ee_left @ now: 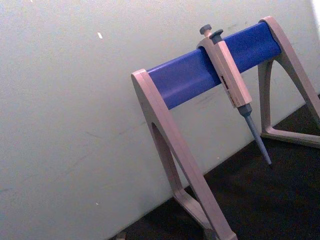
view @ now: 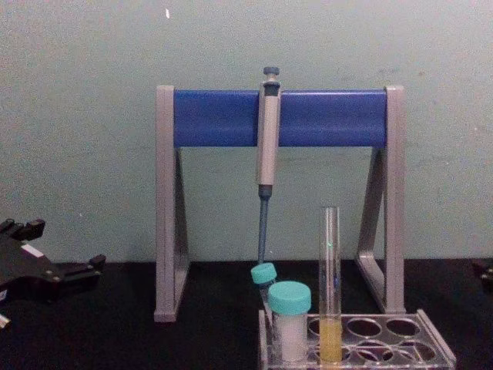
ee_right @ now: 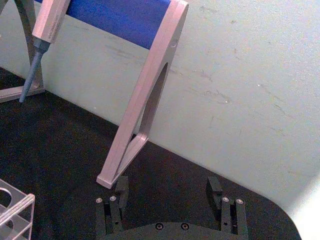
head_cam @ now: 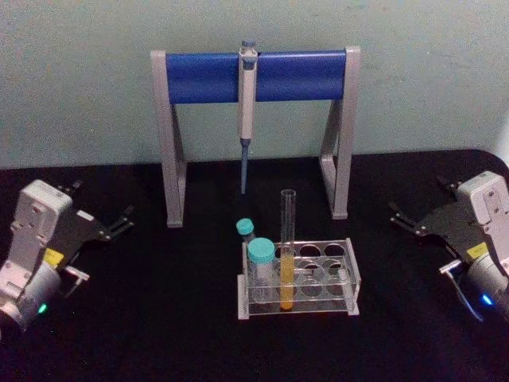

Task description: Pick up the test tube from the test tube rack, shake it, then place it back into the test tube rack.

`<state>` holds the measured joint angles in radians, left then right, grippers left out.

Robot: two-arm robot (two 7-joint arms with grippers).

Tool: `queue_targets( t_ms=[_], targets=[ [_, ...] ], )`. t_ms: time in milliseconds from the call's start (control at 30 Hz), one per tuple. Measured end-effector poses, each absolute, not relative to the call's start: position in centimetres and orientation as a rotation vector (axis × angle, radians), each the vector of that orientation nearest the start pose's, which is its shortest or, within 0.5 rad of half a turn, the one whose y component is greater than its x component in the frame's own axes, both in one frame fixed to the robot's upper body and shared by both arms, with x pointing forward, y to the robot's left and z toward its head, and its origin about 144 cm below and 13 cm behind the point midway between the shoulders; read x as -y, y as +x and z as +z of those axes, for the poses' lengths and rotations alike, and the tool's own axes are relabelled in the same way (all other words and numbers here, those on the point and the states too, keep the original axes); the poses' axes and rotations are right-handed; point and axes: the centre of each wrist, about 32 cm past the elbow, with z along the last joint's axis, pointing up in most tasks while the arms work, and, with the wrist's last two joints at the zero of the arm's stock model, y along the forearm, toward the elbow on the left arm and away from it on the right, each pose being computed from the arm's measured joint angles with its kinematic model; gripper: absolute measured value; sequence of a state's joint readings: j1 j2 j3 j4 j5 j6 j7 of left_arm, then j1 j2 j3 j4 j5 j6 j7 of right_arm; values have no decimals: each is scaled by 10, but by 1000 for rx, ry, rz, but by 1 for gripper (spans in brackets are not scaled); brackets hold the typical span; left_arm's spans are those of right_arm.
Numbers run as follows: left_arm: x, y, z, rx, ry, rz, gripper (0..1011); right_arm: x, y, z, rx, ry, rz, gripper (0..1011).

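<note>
**Tube racked, both grippers clear**

Head view: the test tube [head_cam: 287, 247] stands upright in the test tube rack [head_cam: 351, 274], just beside a teal-capped tube [head_cam: 261, 267]. The left gripper [head_cam: 123, 220] sits well to the left, empty, its fingers seemingly parted. The right gripper [head_cam: 402, 216] sits well to the right.

Left wrist view: the pipette stand [ee_left: 200, 75].

Right wrist view: the right gripper's fingers [ee_right: 214, 186] are spread wide, holding nothing.

Chest view: yellow liquid fills the tube's lower part.

Test tube [head_cam: 287, 239] in rack [head_cam: 354, 278] before stand [head_cam: 294, 76]
</note>
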<state>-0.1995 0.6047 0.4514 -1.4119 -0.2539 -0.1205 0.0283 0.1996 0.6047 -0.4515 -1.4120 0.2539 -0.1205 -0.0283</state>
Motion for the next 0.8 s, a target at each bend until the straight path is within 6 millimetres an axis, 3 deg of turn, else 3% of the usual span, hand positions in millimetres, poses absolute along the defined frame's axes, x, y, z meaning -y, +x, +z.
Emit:
queue_targets(
  t_ms=[800],
  targets=[
    [-310,489,1140,285,305,1248,1001,310,489,1140,285,-304,-1248,1000]
  ],
)
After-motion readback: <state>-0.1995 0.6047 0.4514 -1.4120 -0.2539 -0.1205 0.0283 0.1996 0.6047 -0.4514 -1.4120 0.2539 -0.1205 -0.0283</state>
